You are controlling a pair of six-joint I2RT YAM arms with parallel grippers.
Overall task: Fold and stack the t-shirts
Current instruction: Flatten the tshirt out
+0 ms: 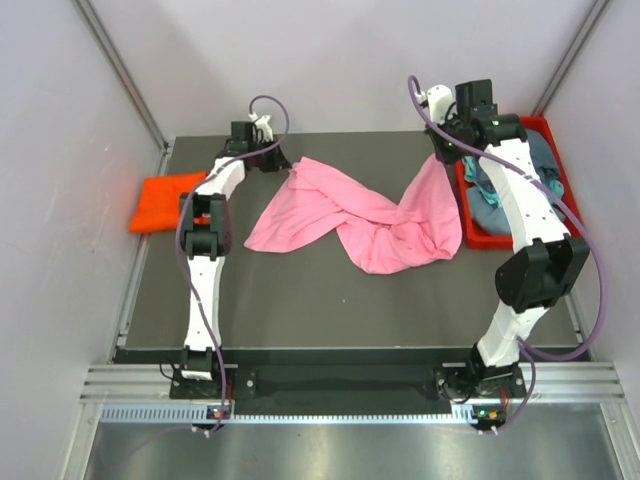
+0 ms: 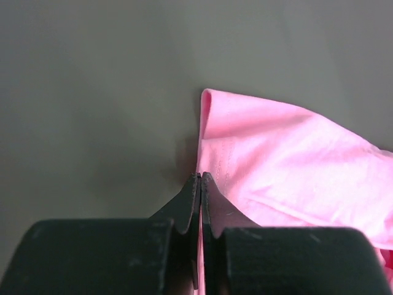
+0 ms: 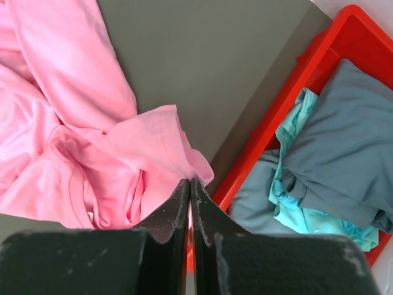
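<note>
The pink t-shirt sagged with its long axis running between both tools. The left tool was clamped on one end and the right tool on the other.

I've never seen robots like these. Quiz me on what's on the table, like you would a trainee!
1. True or false: the orange shirt lies between the two arms.
2. The left gripper and right gripper both pinch which shirt? A pink, B teal, C orange.
3. Fill in: the grey-blue shirt and teal shirt lie in the red ____.
Key: 1 false; 2 A, the pink shirt; 3 tray.
</note>
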